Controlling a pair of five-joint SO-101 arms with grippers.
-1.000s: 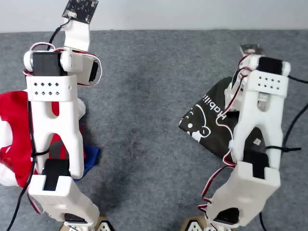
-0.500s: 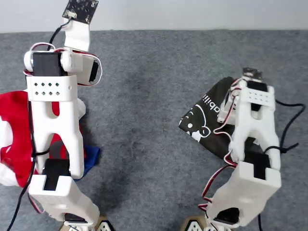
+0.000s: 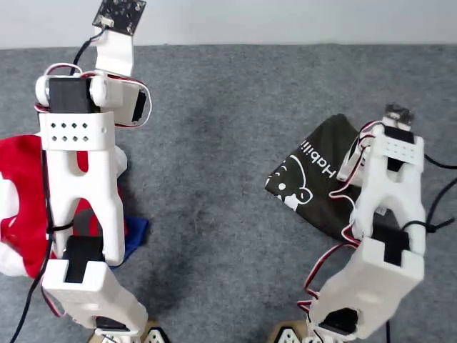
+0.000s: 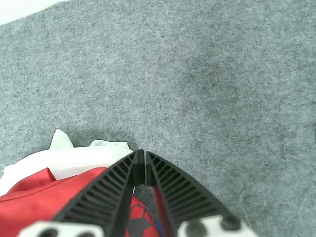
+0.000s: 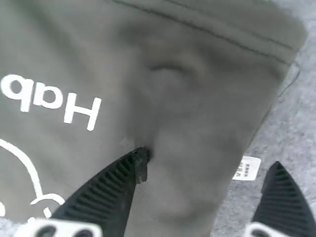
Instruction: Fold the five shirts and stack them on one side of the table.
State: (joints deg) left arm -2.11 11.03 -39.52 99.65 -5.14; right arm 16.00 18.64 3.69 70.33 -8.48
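Observation:
A black shirt (image 3: 314,179) with white print lies folded on the grey table at the right. My right gripper (image 5: 210,168) hangs open just over this dark shirt (image 5: 173,74). One fingertip (image 5: 140,159) touches the cloth and the other is beyond the shirt's edge, next to a white label (image 5: 245,168). A pile of red (image 3: 21,193), white and blue (image 3: 136,232) shirts lies at the left under the left arm (image 3: 78,179). My left gripper (image 4: 141,163) is shut with nothing in it, above the red shirt (image 4: 44,197) and white shirt (image 4: 74,158).
The grey mat (image 3: 214,128) is bare between the two arms and toward the back edge, where a white wall starts. The right arm (image 3: 382,214) covers the near right part of the black shirt. Cables run along both arms.
The right arm has drawn back toward its base and to the right, uncovering more of the black shirt. The left arm has not moved.

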